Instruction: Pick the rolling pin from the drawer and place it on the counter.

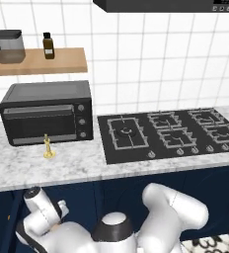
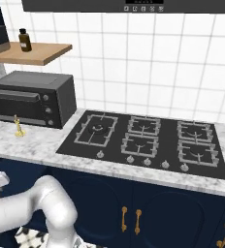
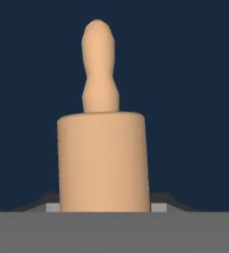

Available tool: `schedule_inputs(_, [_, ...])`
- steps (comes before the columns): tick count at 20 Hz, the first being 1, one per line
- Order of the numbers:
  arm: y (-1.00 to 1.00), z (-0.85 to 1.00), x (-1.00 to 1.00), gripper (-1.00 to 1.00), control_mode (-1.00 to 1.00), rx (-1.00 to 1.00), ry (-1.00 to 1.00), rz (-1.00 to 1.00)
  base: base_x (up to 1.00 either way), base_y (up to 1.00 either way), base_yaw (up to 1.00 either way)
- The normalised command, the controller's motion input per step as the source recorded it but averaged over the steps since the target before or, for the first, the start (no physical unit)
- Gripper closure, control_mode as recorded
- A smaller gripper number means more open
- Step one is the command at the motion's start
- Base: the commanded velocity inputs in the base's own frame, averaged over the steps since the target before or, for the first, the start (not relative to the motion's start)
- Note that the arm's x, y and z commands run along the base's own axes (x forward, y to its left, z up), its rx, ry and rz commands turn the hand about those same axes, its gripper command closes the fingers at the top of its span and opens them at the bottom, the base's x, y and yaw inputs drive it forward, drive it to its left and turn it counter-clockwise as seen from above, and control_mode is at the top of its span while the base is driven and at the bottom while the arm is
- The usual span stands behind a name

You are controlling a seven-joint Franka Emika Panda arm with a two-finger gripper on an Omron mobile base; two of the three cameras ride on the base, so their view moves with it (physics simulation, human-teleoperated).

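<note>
In the hand view the light-brown wooden rolling pin (image 3: 103, 163) fills the centre, its thick barrel rising from the bottom edge and its narrow peg handle pointing to the top, against a flat dark navy background. The hand's fingertips show on either side of the barrel, and they clamp it. In the left base view the white marble surface (image 1: 77, 165) carries a black toaster oven (image 1: 47, 112) at left and a small brass candlestick (image 1: 48, 147) in front of it.

Arm folded low, hand down below the counter edge.
The gripper (image 3: 104, 207) shows its fingertips (image 3: 50, 203) hugging either side of the rolling pin (image 3: 103, 158).
</note>
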Motion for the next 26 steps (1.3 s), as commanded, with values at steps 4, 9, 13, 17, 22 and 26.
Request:
schedule_inputs(4, [-0.29, 0.05, -0.59, 1.0, -1.0, 0.02, -0.03, 0.08, 0.0, 0.0, 0.0])
schedule_inputs(9, [-0.37, 0.61, -0.65, 1.0, -1.0, 0.07, -0.04, 0.02, 0.0, 0.0, 0.0])
schedule_inputs(13, [0.0, 1.0, -0.02, 1.0, -1.0, 0.23, -0.21, 0.01, 0.0, 0.0, 0.0])
schedule_inputs(17, [0.09, 1.0, 0.19, 1.0, -1.0, 0.24, -0.21, 0.01, 0.0, 0.0, 0.0])
schedule_inputs(22, [0.46, 1.0, 0.34, 1.0, -1.0, 0.16, -0.26, 0.0, 0.0, 0.0, 0.0])
schedule_inputs(26, [0.83, 1.0, 0.83, 1.0, -1.0, 0.04, -0.1, 0.0, 0.0, 0.0, 0.0])
